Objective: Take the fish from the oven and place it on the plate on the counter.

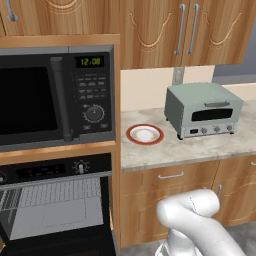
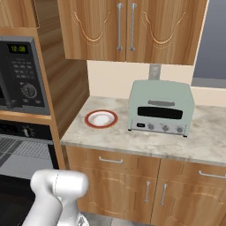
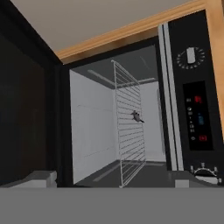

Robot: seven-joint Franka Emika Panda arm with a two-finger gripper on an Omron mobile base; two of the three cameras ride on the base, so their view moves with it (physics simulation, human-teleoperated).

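The oven stands open under the microwave, its door dropped down and a wire rack showing inside. The hand view is rolled sideways and looks straight into the oven. There the small grey fish lies on the wire rack, deep in the pale cavity. My gripper is open in front of the oven mouth, well short of the fish, with nothing between its fingers. The red-rimmed plate sits bare on the counter, right of the oven.
A black microwave sits above the oven. A pale green toaster oven stands on the counter right of the plate. Wooden cabinets hang overhead, drawers with silver handles below. The lowered oven door juts out low.
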